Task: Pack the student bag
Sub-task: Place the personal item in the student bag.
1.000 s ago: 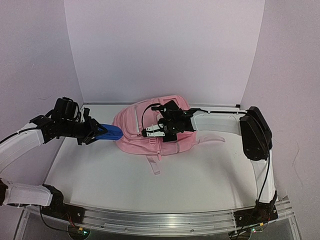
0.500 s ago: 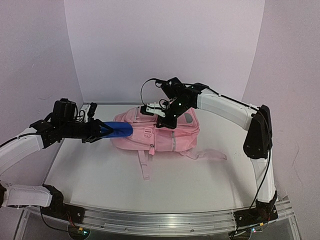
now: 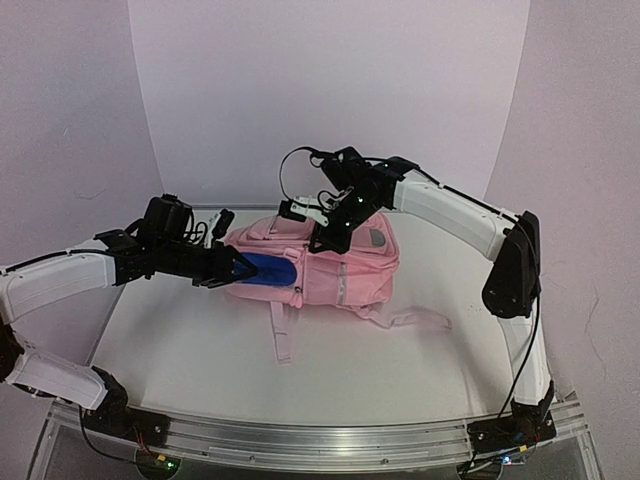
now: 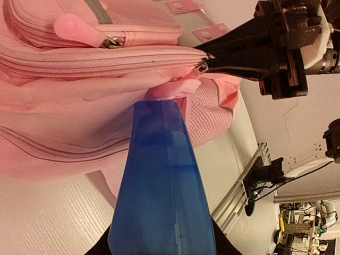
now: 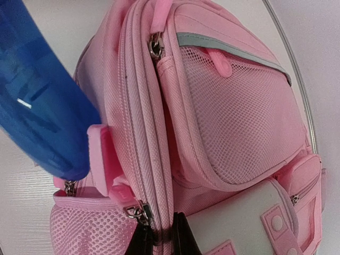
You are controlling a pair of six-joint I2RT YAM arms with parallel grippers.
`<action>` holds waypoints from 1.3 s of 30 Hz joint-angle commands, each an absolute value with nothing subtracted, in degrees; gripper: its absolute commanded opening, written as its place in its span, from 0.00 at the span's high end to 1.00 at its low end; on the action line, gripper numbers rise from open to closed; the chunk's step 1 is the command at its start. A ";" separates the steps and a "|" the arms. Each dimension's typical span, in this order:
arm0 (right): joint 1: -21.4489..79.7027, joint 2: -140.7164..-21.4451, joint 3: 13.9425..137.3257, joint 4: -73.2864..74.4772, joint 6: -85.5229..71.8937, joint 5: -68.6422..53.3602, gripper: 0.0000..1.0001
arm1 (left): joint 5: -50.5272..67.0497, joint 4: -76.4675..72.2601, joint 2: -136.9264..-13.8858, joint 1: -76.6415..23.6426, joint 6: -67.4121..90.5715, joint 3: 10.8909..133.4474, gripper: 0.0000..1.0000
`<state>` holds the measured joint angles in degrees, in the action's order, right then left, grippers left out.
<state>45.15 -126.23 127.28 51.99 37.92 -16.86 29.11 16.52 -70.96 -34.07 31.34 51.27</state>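
The student bag [image 3: 345, 262] is sitting mid-table [image 3: 190, 345], straps [image 3: 282, 330] trailing toward the near edge. The right gripper [image 5: 162, 236] is pinching nearly closed on the bag's zip seam, right by a metal zip pull [image 5: 137, 211]. The left gripper [image 3: 228, 268] is clamping partway on a blue plastic item [image 4: 159, 186] and nosing its rounded tip against a pink tab [image 4: 178, 87] on the bag's side. Here is the worry: no open mouth but the mesh side pocket's is showing in either wrist view, and the zip lines are looking closed where the tip is meeting them. A push from here is likely going to shove the soft bag along the table, or tug the seam out of that thin pinch. The blue piece is glossy, smooth and translucent, tapering in the wrist view, so it may skid in the fingers; case or bottle, I cannot tell. The bag is soft woven pink fabric, with a mesh pocket [image 5: 234, 106] and a white patch [image 5: 239, 223].
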 commanded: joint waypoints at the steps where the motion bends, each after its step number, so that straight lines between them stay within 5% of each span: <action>1: 45.37 -121.08 132.30 44.55 34.01 -25.30 1.00 | 21.17 13.11 -70.80 -33.93 31.11 51.37 0.98; 19: 46.60 -122.94 135.02 44.76 32.26 -28.56 1.00 | 38.64 -4.00 -79.33 -40.09 21.83 52.35 0.92; 39: 48.21 -118.01 134.20 44.96 33.19 -34.37 1.00 | 40.40 -24.55 -90.08 -37.95 19.77 47.12 0.93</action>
<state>45.13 -127.19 129.78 55.43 34.56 -22.50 37.80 -15.50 -89.29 -38.03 22.07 45.00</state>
